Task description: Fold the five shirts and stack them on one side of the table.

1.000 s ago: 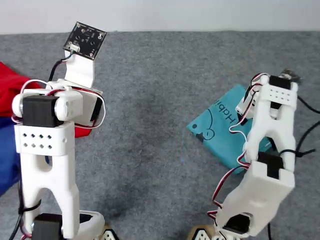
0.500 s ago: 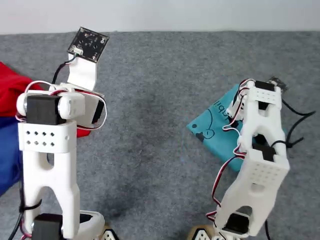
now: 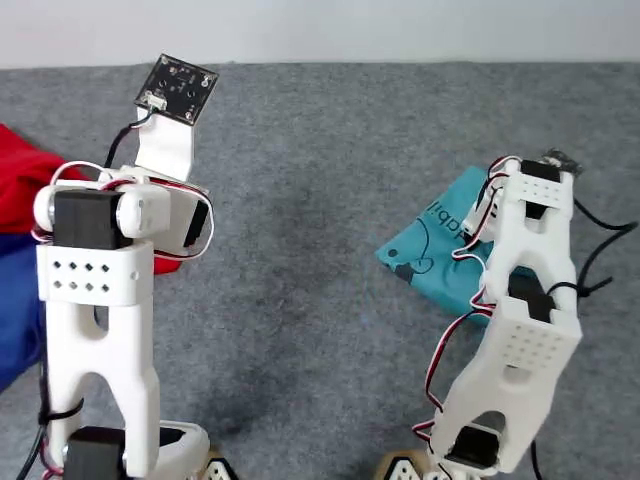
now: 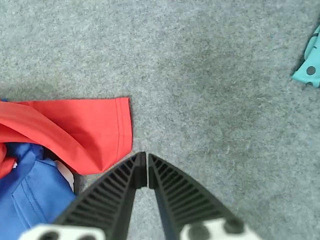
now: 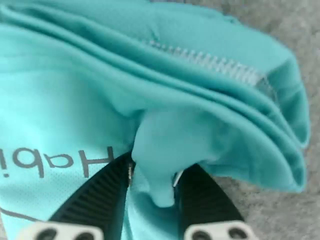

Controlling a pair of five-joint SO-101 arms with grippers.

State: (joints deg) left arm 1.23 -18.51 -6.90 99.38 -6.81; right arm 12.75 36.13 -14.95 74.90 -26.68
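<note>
Pinched between the two ribbed black fingers of the right gripper (image 5: 156, 171) is a raised fold of the teal shirt (image 5: 175, 100), so this claw is clamped on the fabric. Several stacked layers of the same shirt and a line of stitching along one edge are seen beyond the fingers, with dark lettering on the cloth beside them. From the high view, one teal shirt (image 3: 440, 250) is seen lying as a compact, angled parcel on the grey table (image 3: 320, 150), partly covered by the right arm (image 3: 525, 300).

Three shirts can be counted in all: one teal, one red, one blue. The red shirt (image 3: 25, 180) and the blue shirt (image 3: 15, 300) are bunched together at the table's left edge, the red lying over part of the blue (image 4: 25, 200) – well apart from the teal one. A hemmed edge of the red shirt (image 4: 75, 130) is spread flat on the grey surface (image 4: 210, 75).

Two arms are counted. The left arm (image 3: 95, 300) is held over the left part of the table. The left gripper (image 4: 146, 161) is pressed together, tip against tip, with nothing between the fingers – it is placed just beside the red hem. A small corner of the teal shirt (image 4: 309, 65) is seen far off across the bare grey.
</note>
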